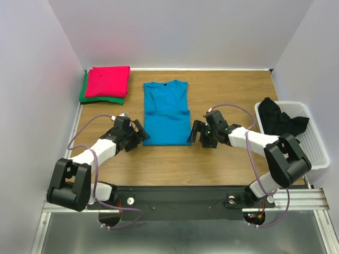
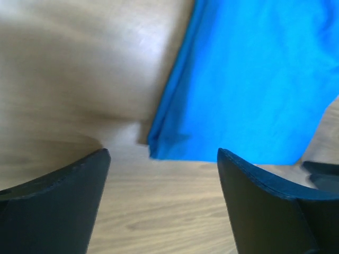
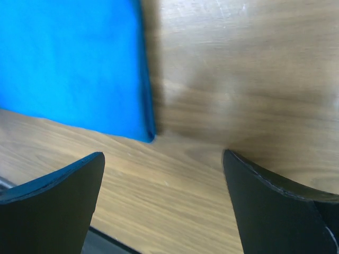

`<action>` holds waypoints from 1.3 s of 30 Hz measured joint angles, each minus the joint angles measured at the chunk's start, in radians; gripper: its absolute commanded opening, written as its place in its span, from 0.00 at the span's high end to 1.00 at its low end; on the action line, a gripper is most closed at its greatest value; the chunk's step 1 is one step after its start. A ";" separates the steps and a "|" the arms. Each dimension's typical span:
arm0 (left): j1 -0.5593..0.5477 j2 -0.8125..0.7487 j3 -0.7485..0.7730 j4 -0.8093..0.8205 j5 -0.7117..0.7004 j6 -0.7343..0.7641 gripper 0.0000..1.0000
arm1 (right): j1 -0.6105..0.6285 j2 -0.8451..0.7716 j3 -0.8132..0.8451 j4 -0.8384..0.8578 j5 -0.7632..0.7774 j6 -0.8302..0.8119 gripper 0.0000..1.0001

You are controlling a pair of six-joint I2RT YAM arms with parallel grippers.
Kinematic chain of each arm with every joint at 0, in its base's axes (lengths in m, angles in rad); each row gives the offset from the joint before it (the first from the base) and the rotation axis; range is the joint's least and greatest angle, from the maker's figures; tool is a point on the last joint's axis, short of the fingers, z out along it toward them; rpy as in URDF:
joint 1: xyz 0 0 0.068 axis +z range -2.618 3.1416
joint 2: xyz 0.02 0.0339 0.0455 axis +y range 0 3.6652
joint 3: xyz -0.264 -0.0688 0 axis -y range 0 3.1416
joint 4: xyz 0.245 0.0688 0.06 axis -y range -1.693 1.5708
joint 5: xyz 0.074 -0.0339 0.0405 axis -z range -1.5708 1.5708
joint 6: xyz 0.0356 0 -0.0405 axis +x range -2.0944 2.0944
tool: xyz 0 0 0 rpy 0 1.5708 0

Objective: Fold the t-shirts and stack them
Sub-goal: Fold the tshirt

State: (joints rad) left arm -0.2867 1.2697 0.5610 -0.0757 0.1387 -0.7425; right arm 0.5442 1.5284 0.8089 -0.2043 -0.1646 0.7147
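A bright blue t-shirt [image 1: 166,112] lies flat mid-table, sleeves folded in, a long narrow rectangle with its collar at the far end. At the far left, a folded pinkish red t-shirt [image 1: 107,81] rests on a folded green t-shirt [image 1: 85,91]. My left gripper [image 1: 136,136] is open and empty just off the blue shirt's near left corner [image 2: 159,145]. My right gripper [image 1: 200,135] is open and empty just off its near right corner [image 3: 148,135]. Both sit low over the wood, apart from the cloth.
A white mesh basket [image 1: 311,138] stands at the table's right edge with a black garment [image 1: 278,120] in it. White walls close in the left, right and back. A black rail [image 1: 180,197] runs along the near edge.
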 measured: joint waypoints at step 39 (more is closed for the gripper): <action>0.000 0.042 -0.174 0.332 0.115 -0.071 1.00 | 0.011 0.093 -0.130 0.306 -0.132 0.173 0.94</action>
State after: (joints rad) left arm -0.2871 1.3113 0.3866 0.2565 0.2539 -0.8131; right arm 0.5556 1.6218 0.6785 0.1017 -0.2970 0.8879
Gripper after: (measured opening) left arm 0.037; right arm 0.226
